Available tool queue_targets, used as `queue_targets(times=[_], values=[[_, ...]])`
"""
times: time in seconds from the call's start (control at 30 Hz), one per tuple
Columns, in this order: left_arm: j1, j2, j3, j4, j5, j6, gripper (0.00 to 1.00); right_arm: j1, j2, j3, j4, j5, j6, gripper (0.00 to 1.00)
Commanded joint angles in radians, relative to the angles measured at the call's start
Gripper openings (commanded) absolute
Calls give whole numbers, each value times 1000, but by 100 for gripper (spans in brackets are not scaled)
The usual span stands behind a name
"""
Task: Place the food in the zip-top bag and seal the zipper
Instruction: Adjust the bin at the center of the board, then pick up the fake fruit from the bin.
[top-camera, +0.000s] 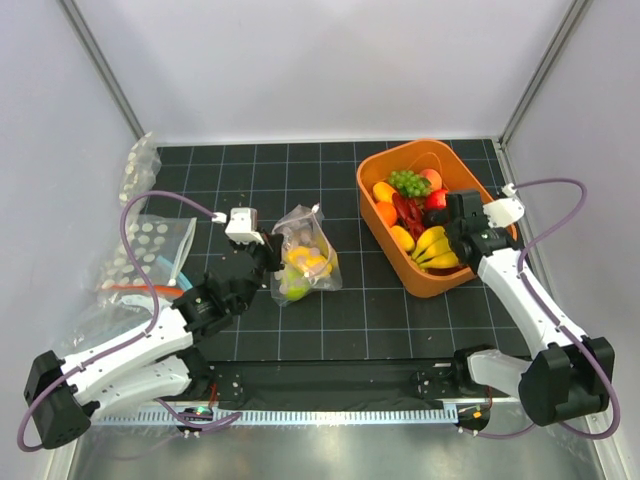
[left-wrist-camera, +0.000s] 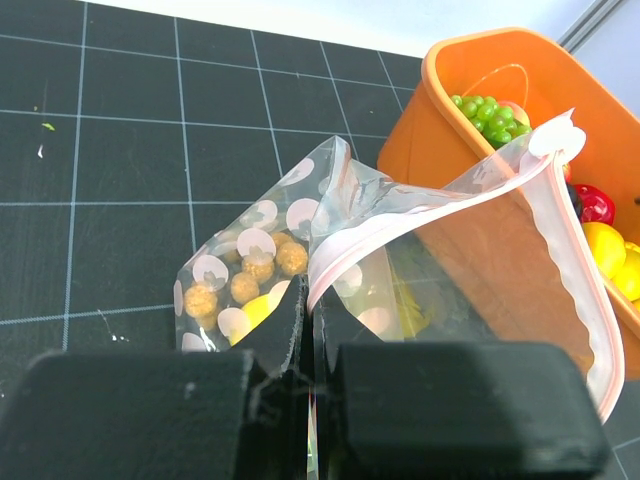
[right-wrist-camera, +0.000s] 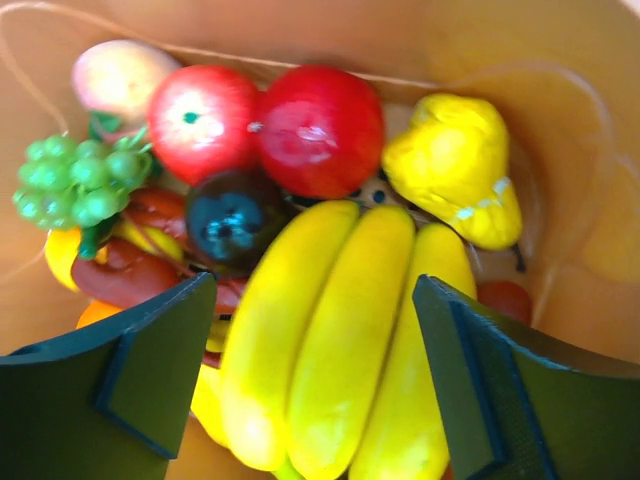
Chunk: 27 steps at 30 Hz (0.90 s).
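The zip-top bag stands on the black mat with yellow food and a brown nut-like cluster inside. Its pink zipper gapes open toward the tub. My left gripper is shut on the bag's rim at its left corner. My right gripper hangs open inside the orange tub, its fingers either side of a bunch of bananas without touching them. Green grapes, red apples and a yellow pear lie around the bananas.
Other clear bags with bolder white dots lie at the left edge and the back left. White walls close in the mat on the left, back and right. The tub stands just right of the bag.
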Motion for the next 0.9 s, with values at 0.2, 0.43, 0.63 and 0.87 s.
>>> queue_targets(times=[0.2,0.43,0.63,0.87], values=[[-1,13,36,29,-5,5,0,-1,146,139,45,-123,-170,100],[-1,9,39,23,2,5,1,5,269,152,31,-153,-127,100],[-1,6,39,18,2,4,0,5,473,155,71,-183,-84,100],[-1,7,40,18,8,1,0,4,576,172,123,-230,-75,87]])
